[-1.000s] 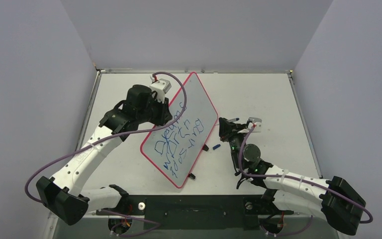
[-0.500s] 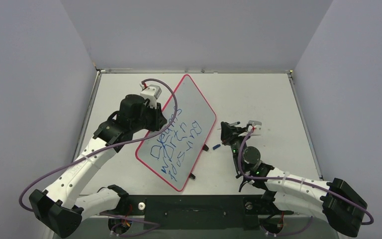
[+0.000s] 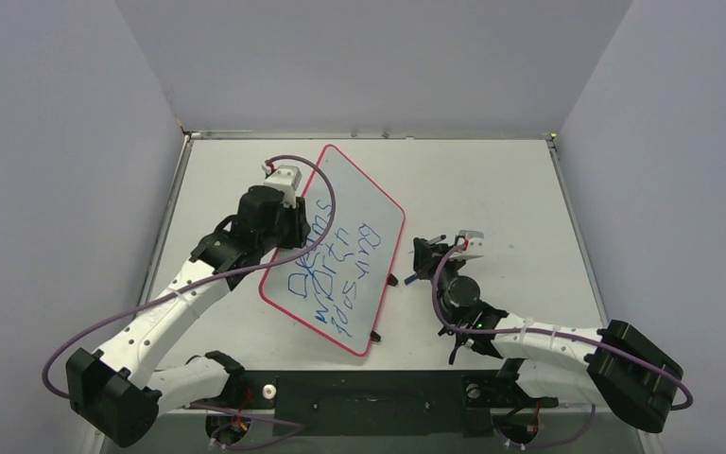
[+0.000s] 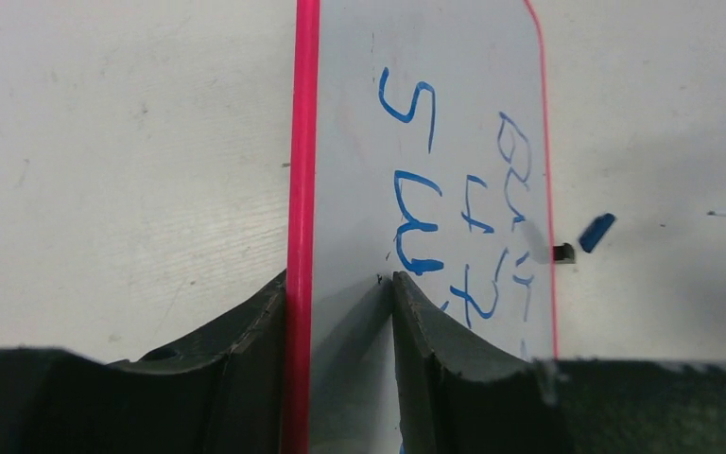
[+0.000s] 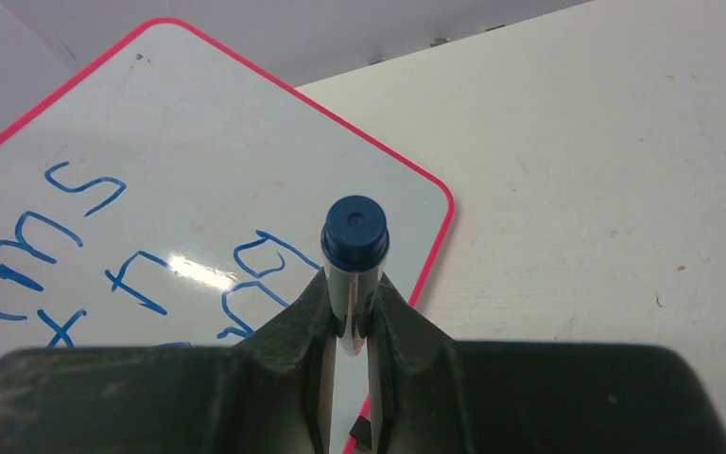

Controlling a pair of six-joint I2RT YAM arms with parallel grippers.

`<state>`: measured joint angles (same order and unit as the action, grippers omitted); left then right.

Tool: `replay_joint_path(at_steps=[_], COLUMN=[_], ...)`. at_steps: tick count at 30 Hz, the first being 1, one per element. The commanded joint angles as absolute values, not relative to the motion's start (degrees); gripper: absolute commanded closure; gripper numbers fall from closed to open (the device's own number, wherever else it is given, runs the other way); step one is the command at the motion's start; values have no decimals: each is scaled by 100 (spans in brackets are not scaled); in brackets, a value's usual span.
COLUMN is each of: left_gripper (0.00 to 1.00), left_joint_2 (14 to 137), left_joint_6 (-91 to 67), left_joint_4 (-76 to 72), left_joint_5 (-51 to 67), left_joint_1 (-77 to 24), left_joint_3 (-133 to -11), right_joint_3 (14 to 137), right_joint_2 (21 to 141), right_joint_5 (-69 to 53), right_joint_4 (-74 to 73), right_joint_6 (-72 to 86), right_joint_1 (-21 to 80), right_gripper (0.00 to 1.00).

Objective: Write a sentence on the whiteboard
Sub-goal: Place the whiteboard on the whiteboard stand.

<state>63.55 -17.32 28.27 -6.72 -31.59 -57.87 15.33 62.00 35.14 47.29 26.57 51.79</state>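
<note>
Tabletop (image 3: 510,180): left pincer (image 4: 338,280) parted astride whiteboard (image 3: 359,203) rim; right pincer (image 5: 352,295) clamps marker (image 5: 354,232) beside it.

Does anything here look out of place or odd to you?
A small blue cap lies loose on the table beside the whiteboard, while the right tool holds the marker. The whiteboard sits askew to the table's edges, and the sentence runs in uneven lines.

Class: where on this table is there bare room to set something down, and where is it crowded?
Free: the far right table, between the whiteboard and the right rim. Crowded: between the whiteboard and the right gripper holding the marker, where a blue cap lies.
</note>
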Motion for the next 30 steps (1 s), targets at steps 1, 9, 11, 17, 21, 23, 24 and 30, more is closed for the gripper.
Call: replay_joint_path(at_steps=[1, 9, 11, 17, 21, 23, 24, 30], left_gripper=[62, 59, 59, 58, 58, 58, 57, 54], left_joint_2=[6629, 6497, 6413, 6116, 5862, 5763, 5712, 5615], left_joint_6=[-1610, -1828, -1839, -1907, -1949, -1947, -1943, -1908], left_joint_4=[3375, 3341, 3340, 3460, 3579, 3630, 3665, 3686], left_joint_5=[-1226, -1545, -1576, -1757, -1913, -1953, -2004, -2081], left_joint_1=[-3252, -3259, -3260, -3301, -3347, -3360, -3376, -3439], left_joint_3=[-5429, -5186, -5174, -5119, -5077, -5061, -5062, -5064], right_joint_3=[1519, 1522, 1521, 1505, 1473, 1461, 1460, 1464], right_joint_2=[6358, 6428, 6425, 6435, 6457, 6461, 6473, 6490], right_joint_5=[3436, 3434, 3442, 3437, 3452, 3449, 3453, 3441], right_joint_4=[5177, 5215, 5212, 5210, 5220, 5233, 5235, 5256], right_joint_6=[2794, 2798, 2795, 2811, 2833, 2846, 2854, 2852], right_joint_1=[5159, 5150, 5150, 5150, 5143, 5149, 5150, 5150], right_gripper=[100, 100, 100, 100, 100, 100, 100, 100])
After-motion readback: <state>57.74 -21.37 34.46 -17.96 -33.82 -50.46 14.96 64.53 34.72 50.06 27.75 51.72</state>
